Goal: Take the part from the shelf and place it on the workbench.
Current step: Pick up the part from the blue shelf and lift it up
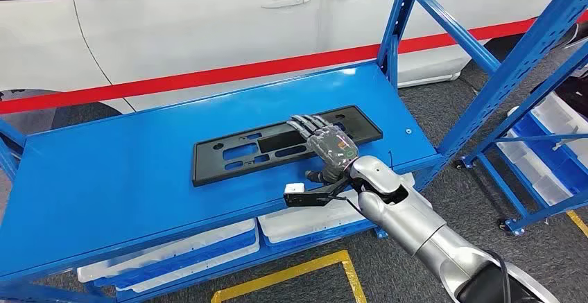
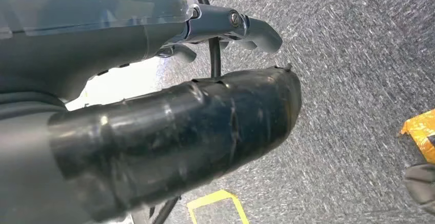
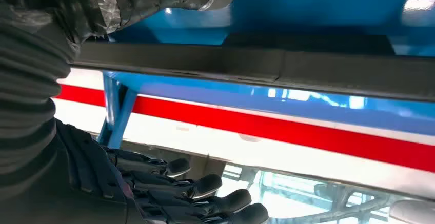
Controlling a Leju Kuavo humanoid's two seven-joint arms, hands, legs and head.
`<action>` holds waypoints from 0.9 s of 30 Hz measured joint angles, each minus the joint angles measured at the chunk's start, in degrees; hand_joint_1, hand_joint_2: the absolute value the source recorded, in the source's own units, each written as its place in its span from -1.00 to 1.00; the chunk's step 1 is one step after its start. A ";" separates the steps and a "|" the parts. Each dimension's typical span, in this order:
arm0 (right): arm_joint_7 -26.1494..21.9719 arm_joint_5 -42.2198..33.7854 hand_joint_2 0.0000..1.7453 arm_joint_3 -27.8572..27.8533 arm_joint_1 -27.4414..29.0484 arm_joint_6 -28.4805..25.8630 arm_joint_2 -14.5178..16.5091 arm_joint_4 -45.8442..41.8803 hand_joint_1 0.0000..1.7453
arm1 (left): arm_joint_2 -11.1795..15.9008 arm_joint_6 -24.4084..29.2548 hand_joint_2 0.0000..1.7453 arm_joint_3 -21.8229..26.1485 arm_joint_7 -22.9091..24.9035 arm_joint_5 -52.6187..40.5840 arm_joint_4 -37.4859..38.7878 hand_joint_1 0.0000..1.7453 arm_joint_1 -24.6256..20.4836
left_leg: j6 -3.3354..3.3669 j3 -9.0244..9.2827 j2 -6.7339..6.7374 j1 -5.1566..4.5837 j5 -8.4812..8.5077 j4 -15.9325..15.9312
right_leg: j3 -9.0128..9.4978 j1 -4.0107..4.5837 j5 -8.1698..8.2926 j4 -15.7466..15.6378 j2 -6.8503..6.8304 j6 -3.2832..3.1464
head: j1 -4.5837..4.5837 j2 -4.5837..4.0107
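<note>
Reaching over the flat black plastic slotted panel (image 1: 284,142) on the blue metal shelf (image 1: 104,178), the right hand (image 1: 324,143) hovers above it, fingers extended.

The thumb is in front of the panel's near edge, and the hand is not gripping it. The left hand (image 2: 220,29) hangs above grey carpet, fingers spread, holding nothing. White plastic trays (image 1: 180,251) sit half hidden beneath the shelf, contents unseen.
</note>
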 joint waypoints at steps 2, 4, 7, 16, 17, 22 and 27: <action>-0.03 -0.15 1.00 0.00 -0.09 -0.01 0.28 0.33 -1.00 | 0.02 -0.05 -1.00 0.00 0.01 -0.03 0.00 -1.00 0.06 | -0.05 0.91 0.03 0.08 3.16 -3.79 | 0.85 -0.11 -0.60 0.03 0.05 0.20 | 0.01 0.00; -0.09 -0.46 1.00 0.01 -0.42 -0.01 0.82 1.12 -1.00 | 0.04 -0.11 -1.00 0.01 0.02 -0.07 0.01 -1.00 0.26 | -0.03 2.75 0.12 0.11 8.75 -11.35 | 2.21 -0.20 -1.75 0.12 0.11 0.73 | 0.02 0.00; -0.17 -0.86 1.00 0.04 -1.09 0.00 1.61 2.54 -1.00 | 0.11 -0.15 -1.00 0.01 0.00 -0.07 0.04 -1.00 0.26 | 1.11 3.86 0.18 -0.27 10.30 -15.52 | 2.72 -0.03 -2.63 0.36 0.20 1.82 | 0.03 0.00; -0.23 -1.01 1.00 0.32 -1.80 0.08 2.63 5.78 0.69 | 0.20 -0.09 -1.00 0.02 -0.51 -0.07 0.04 -1.00 0.10 | 3.42 6.88 -0.10 -0.37 8.99 -16.28 | -7.77 -0.25 -7.48 16.20 0.09 3.22 | 0.04 0.01; -0.23 -0.96 1.00 0.45 -1.86 0.28 2.76 6.40 0.98 | 0.20 0.01 -1.00 0.02 -0.72 -0.07 0.04 -1.00 0.10 | 3.35 7.31 -0.17 -0.42 8.56 -16.13 | -7.49 -0.24 -5.32 14.02 0.09 3.03 | 0.04 0.01; -0.23 -0.86 1.00 1.38 -2.59 1.87 3.13 9.82 1.00 | 0.14 0.55 -1.00 0.03 -1.02 -0.41 0.07 -1.00 0.16 | 2.66 8.47 -0.20 -0.73 6.96 -15.77 | -3.55 0.35 1.10 1.78 0.08 1.79 | 0.12 0.01; -0.17 -1.00 1.00 2.14 -2.64 2.19 3.14 11.36 1.00 | 0.12 1.24 -1.00 0.14 -1.09 -0.34 0.07 -1.00 0.18 | 3.33 8.93 -0.09 -0.81 6.74 -16.09 | -3.15 0.43 1.68 1.24 0.24 1.71 | 0.20 0.01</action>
